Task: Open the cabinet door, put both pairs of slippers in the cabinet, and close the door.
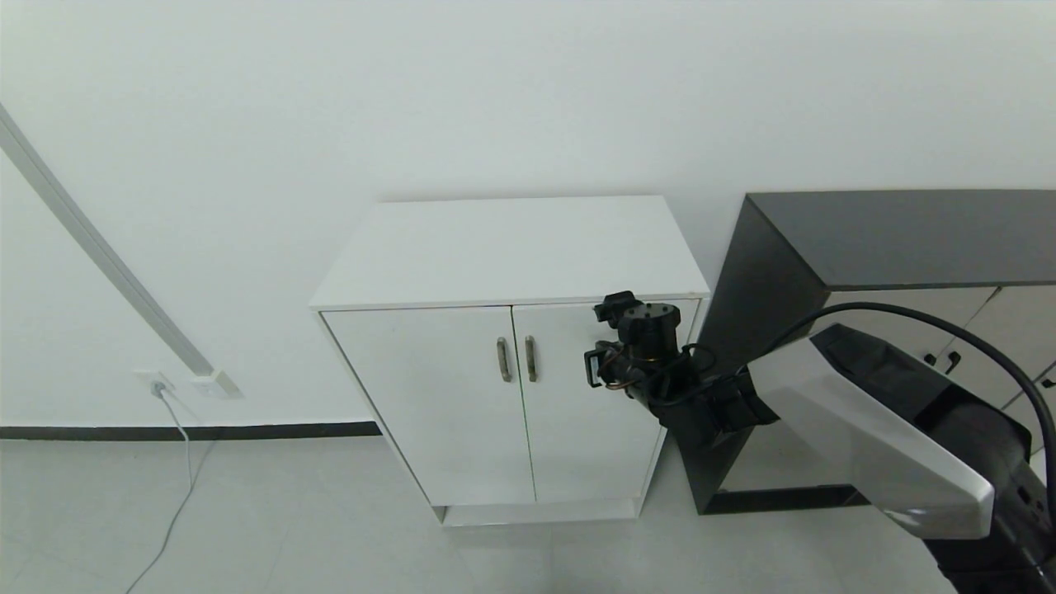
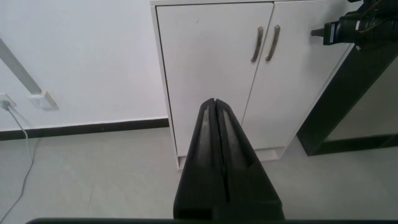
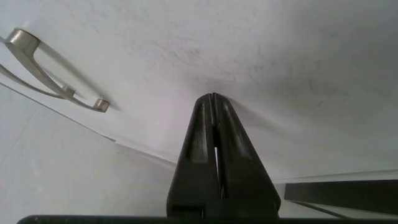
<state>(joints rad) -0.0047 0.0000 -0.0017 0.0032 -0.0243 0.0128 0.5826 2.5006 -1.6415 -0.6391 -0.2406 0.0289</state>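
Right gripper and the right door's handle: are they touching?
Apart. The right wrist view shows the right gripper, jaws shut, facing bare door panel, with a clear stretch of white door between it and the handle.

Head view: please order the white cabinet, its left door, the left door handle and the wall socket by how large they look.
Largest first:
1. white cabinet
2. left door
3. left door handle and wall socket: both look small and about alike, so I do not rank them.
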